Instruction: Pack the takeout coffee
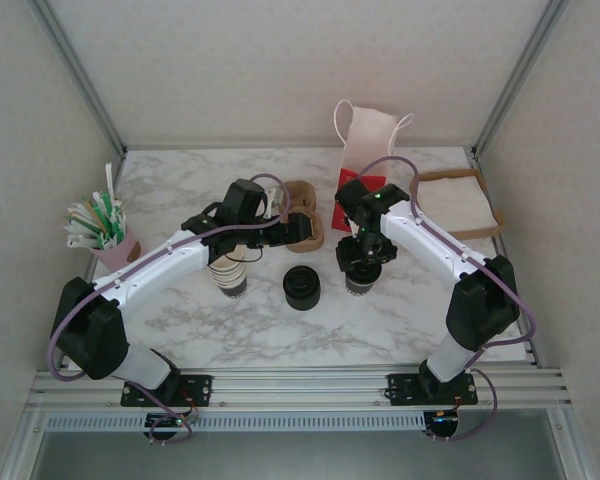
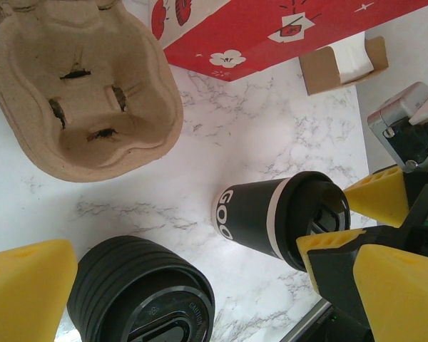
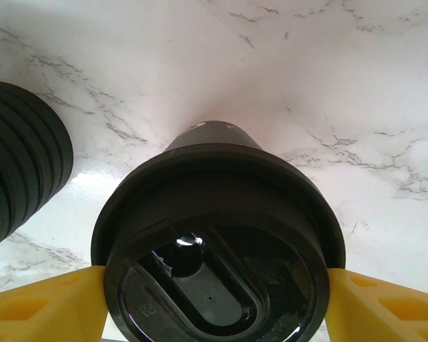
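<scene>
Bright, even light from overhead, with soft shadows on the marble bench [image 1: 380,330]. A small glint shows on the takeout coffee [image 3: 217,242] lid. The left fingers [image 2: 28,292] are blurry up close.

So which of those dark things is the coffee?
On the marble table, look right of centre, under the right gripper. The takeout coffee is the dark paper cup with a black lid held between its yellow fingers; the ribbed black stack beside it is just bare lids.

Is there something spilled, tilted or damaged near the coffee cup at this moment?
Nothing stands out. The takeout coffee stands upright on the table, its lid looks evenly seated, and no liquid shows on the marble around it. The right gripper holds it at the lid rim, one pad on each side.
</scene>
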Controlling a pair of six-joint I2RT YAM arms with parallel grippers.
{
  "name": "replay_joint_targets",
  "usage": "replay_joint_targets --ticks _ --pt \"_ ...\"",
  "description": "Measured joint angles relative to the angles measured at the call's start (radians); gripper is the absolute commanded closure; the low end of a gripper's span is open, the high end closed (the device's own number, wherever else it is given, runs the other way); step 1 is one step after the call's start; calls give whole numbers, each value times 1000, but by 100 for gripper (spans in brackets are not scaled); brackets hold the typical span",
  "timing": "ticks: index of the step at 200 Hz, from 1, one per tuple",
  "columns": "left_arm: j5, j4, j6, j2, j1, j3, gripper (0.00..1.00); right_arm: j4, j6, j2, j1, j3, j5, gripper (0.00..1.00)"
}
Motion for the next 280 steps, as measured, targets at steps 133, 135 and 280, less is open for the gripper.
replay_joint_targets --ticks 133,135,280 --pt "0 0 0 0 0 -5 0 52 1 2 -10 -53 -20 25" --pt "0 0 0 0 0 -5 0 54 1 1 -10 -54 -20 25" --pt "-1 0 -6 -29 0 -6 17 42 5 -105 -8 -33 -55 14"
